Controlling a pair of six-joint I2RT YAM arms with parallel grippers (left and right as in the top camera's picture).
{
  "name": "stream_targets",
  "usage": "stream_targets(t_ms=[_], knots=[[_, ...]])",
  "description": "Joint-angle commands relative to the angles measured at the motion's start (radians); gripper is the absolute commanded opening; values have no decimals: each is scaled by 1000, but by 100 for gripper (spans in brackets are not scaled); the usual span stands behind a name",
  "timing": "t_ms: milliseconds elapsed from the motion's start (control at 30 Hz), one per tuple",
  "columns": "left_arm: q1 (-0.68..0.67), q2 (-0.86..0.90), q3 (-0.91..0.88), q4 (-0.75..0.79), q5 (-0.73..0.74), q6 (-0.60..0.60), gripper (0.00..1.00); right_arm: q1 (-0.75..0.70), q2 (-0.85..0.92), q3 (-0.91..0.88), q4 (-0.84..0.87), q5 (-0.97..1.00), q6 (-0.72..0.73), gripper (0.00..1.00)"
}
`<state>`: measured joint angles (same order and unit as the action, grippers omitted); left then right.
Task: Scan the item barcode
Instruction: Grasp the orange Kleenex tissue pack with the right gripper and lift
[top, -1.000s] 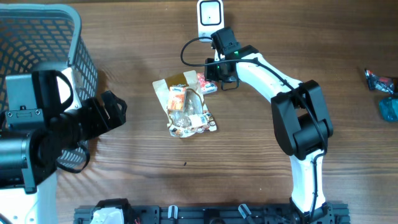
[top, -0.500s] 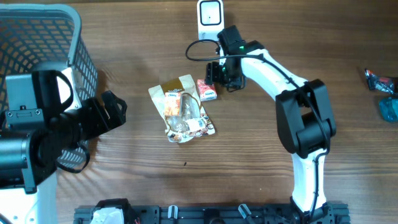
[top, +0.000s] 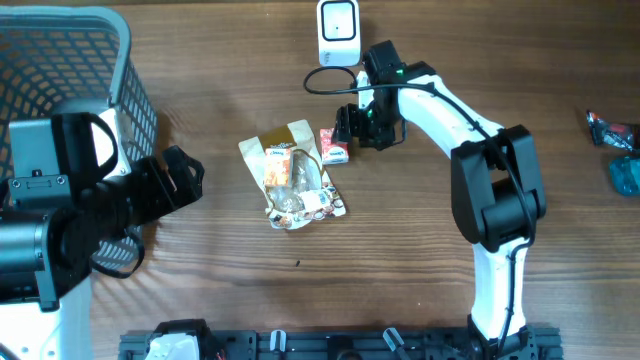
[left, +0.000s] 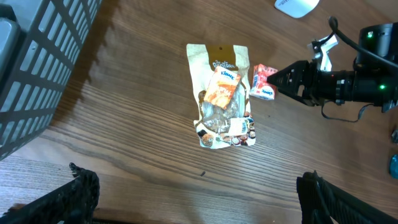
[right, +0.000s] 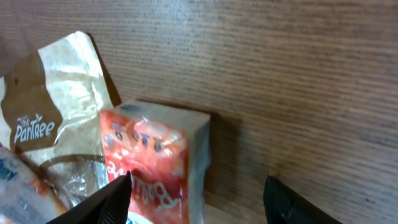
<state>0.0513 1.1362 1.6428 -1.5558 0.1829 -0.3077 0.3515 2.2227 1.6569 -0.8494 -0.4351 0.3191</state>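
Overhead, the right gripper (top: 346, 126) is hovering open and empty, the red box (top: 333, 148) lying just ahead of it.

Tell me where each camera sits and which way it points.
Overhead: above the table, looking straight down; left arm, right arm, snack bag, red box.
Left wrist: on the left arm, angled down at the bag; left claw tips at bottom.
Right wrist: low, close on the box; right claw tips show.
All share the red box.
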Motion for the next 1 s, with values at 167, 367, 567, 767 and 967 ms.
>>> stream_targets(t_ms=[167, 367, 567, 767, 967], knots=[[-5, 3, 9, 3, -2, 13, 100, -30, -23, 2, -23, -78, -59, 69], [-5, 3, 9, 3, -2, 13, 100, -13, -17, -48, 39, -98, -47, 68], [-5, 3, 9, 3, -2, 13, 100, 0, 11, -49, 39, -98, -27, 59], [-5, 3, 9, 3, -2, 12, 100, 10, 29, -49, 40, -98, 0, 43], [-5, 3, 9, 3, -2, 13, 100, 9, 29, -49, 40, -98, 25, 6]])
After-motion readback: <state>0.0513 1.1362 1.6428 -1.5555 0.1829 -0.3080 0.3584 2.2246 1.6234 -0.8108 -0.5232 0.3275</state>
